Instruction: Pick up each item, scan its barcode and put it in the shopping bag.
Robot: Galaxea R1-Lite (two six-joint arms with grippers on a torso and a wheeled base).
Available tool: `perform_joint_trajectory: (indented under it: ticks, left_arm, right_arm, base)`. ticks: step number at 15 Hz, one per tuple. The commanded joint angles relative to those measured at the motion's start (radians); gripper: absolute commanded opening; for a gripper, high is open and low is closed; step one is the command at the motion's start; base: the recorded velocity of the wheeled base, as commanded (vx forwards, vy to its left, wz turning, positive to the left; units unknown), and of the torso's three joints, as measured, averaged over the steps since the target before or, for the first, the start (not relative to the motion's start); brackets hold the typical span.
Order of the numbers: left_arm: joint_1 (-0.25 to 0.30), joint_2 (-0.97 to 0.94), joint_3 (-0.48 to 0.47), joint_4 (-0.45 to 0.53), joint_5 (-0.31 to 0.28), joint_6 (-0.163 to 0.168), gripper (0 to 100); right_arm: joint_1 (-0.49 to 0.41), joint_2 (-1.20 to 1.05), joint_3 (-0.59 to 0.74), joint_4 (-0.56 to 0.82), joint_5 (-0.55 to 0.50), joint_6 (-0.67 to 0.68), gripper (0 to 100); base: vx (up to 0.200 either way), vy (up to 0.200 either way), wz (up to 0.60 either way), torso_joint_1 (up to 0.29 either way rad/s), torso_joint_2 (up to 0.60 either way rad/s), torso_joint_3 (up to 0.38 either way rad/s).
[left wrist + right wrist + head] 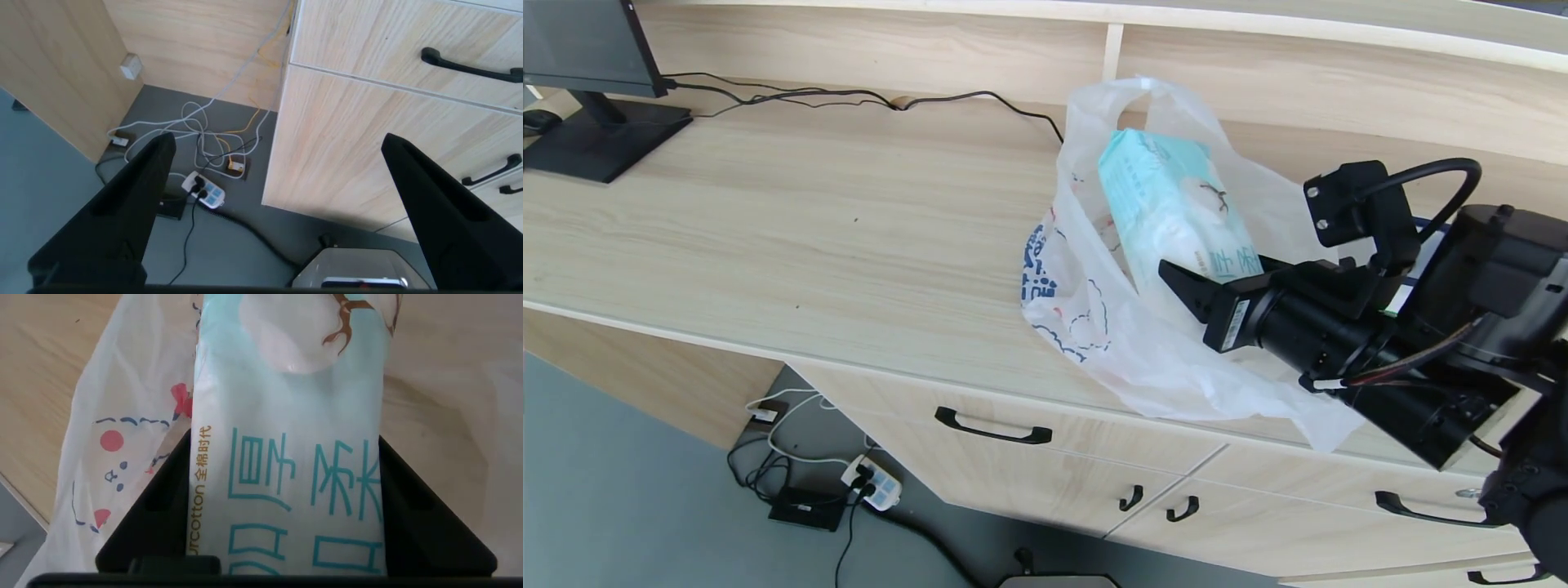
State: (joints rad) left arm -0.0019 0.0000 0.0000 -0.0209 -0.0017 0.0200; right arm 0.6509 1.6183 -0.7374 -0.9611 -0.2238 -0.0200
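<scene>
pack of tissues (1168,204): near end hidden behind right gripper (1209,278) in head view; both ends cut off in right wrist view. shopping bag (1111,351): right side partly hidden behind the same gripper. monitor (580,41): cropped at head view's corner. left gripper (278,139): jaws run off the frame edge.

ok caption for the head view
Right gripper holds a pale blue tissue pack in the mouth of the shopping bag on the wooden counter

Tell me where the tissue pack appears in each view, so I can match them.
Head view: the tissue pack sits right of centre, inside the white bag.
Left wrist view: aimed at drawers and floor cables instead.
Right wrist view: the tissue pack fills the middle, between the right tool's fingers.
Shared landmark: the white bag's print.
</scene>
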Motion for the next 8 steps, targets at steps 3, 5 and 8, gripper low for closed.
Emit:
perform_joint_trajectory:
  ticks: [3, 5, 8]
  left_arm:
    - [0.0, 0.002, 0.0, -0.001, 0.0, 0.0, 100]
    - [0.0, 0.002, 0.0, -0.001, 0.0, 0.0, 100]
    - [0.0, 0.002, 0.0, -0.001, 0.0, 0.0, 100]
  right_arm:
    - [-0.019, 0.026, -0.017, -0.001, -0.002, -0.003, 0]
    - [-0.019, 0.026, -0.008, -0.001, -0.002, -0.001, 0]
    - [-0.019, 0.032, -0.01, -0.001, 0.001, 0.002, 100]
  base:
    - [0.0, 0.0, 0.0, 0.0, 0.0, 0.0]
    - [0.0, 0.0, 0.0, 0.0, 0.0, 0.0]
    - [0.0, 0.0, 0.0, 0.0, 0.0, 0.0]
